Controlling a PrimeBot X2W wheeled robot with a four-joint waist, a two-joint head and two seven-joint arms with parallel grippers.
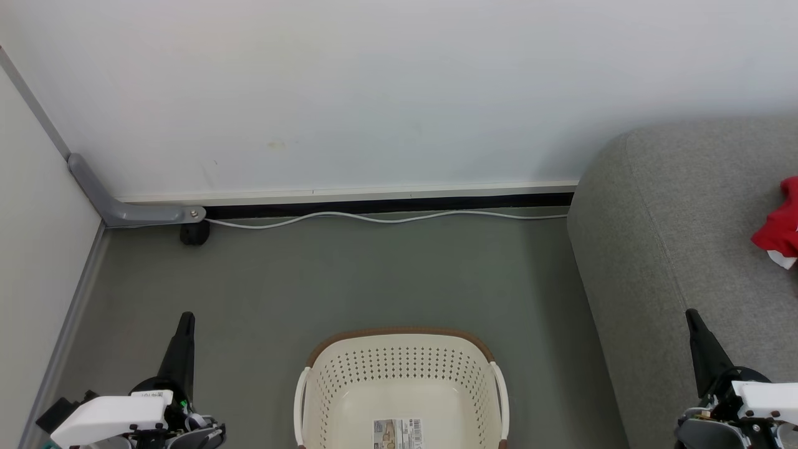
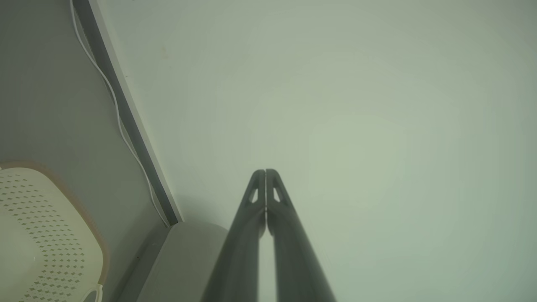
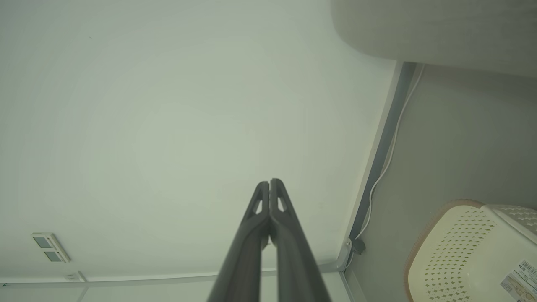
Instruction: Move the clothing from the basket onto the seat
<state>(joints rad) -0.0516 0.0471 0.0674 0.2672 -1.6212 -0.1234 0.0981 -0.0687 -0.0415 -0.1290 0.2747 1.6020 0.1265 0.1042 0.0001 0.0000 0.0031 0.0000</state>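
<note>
The cream perforated basket (image 1: pixel 402 386) with a brown rim stands on the floor at bottom centre, holding nothing but a paper label (image 1: pixel 397 433). Red clothing (image 1: pixel 780 227) with a bit of white lies on the grey seat (image 1: pixel 679 249) at the right edge. My left gripper (image 1: pixel 186 319) is shut and holds nothing, low at the left, well apart from the basket. Over the seat's front part my right gripper (image 1: pixel 691 315) is shut and holds nothing. The left wrist view has the left gripper (image 2: pixel 265 171) with fingers pressed together, basket (image 2: pixel 42 235) at lower left. The right wrist view has the right gripper (image 3: pixel 269 181) shut, basket (image 3: pixel 465 251) at lower right.
A white wall stands behind. A white cable (image 1: pixel 386 218) runs along the dark skirting. A grey bracket (image 1: pixel 124 209) with a black caster (image 1: pixel 194 233) sits in the left corner beside a side wall panel. Grey floor surrounds the basket.
</note>
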